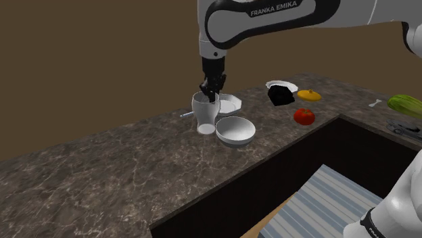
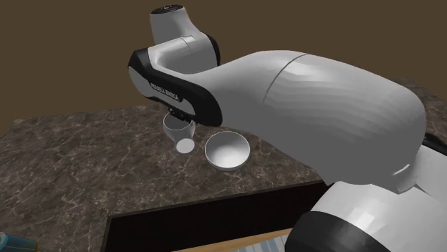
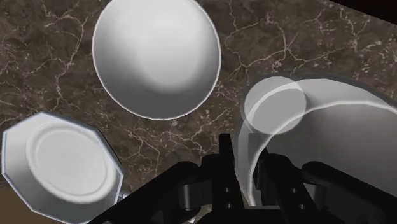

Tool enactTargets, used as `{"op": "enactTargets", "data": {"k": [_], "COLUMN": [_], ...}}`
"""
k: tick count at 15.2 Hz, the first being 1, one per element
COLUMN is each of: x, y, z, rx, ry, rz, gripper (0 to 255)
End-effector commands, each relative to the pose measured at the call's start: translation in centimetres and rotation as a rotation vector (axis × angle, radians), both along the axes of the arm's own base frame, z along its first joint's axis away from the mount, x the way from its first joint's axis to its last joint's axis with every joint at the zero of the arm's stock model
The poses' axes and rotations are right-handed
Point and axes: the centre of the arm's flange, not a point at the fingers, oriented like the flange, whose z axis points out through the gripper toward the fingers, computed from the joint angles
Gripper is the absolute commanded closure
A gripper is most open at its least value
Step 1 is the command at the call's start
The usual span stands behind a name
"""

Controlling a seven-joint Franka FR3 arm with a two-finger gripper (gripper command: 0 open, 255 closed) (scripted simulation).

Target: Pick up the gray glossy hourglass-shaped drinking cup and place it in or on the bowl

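- Gripping the cup [image 3: 331,127] by its rim wall, the gripper [image 3: 245,159] is seen in the wrist view — one finger inside, one outside.
- From the shoulder view the cup is shown upright, just beside the bowl [image 1: 236,139] on the counter [image 1: 101,176].

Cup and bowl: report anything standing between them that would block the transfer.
Nothing visible does. The cup, clasped at its rim by the gripper, stands right beside the bowl, with bare counter between them. The octagonal plate lies off to the side, out of that path.
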Motion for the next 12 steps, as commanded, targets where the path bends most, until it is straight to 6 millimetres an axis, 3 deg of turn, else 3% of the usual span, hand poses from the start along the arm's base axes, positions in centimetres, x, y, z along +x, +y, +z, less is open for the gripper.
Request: {"op": "enactTargets", "data": {"k": [1, 2, 12], "x": [-0.1, -0.1, -0.5], "y": [0.0, 0.0, -12.7], "z": [1.1, 1.1, 4.7], "rx": [0.000, 0.000, 0.000], "ry": [0.000, 0.000, 0.000], "rz": [0.000, 0.000, 0.000], "gripper": [255, 255, 255]}}
